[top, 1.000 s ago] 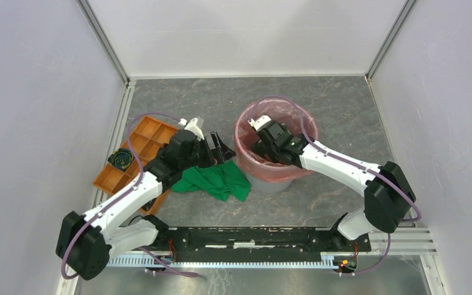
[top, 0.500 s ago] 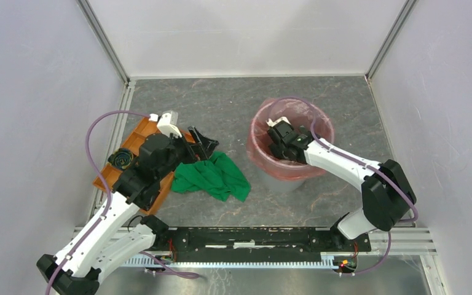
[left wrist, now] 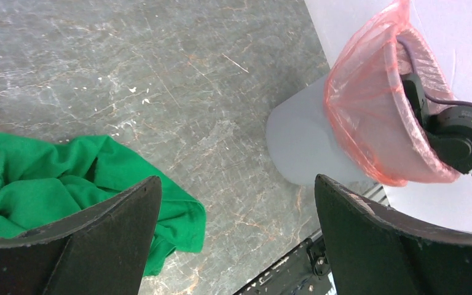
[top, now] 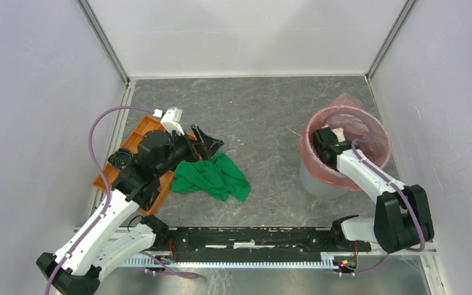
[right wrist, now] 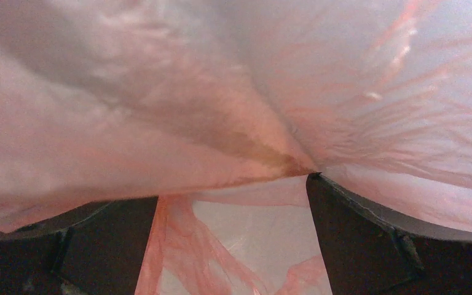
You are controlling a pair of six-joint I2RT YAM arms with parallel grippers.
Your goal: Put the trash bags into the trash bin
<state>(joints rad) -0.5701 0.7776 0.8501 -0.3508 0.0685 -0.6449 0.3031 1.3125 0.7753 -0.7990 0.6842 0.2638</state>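
Lining the trash bin (top: 317,182) with the trash bag (top: 373,136)

Shows the trash bag spread inside the trash bin, red-pink film folded over the rim and partway down the grey outer wall. Places the bin upright on the right side of the table (top: 264,117), near the right wall. Finds the right gripper (top: 323,146) dipped inside the bin against the near-left rim, jaws parted wide. From the right wrist view, catches crinkled film stretched above and between the fingers (right wrist: 381,246), gathered to a crease at one fingertip.

Puts the left gripper (top: 206,142) well apart, on the left half of the table, jaws also spread wide and clasping nothing. Sets it over the far edge of a green cloth (top: 214,178) lying crumpled on the table. Leaves an orange tray (top: 112,176) beside the cloth at the left wall, with a black roll (top: 121,159) in one compartment.
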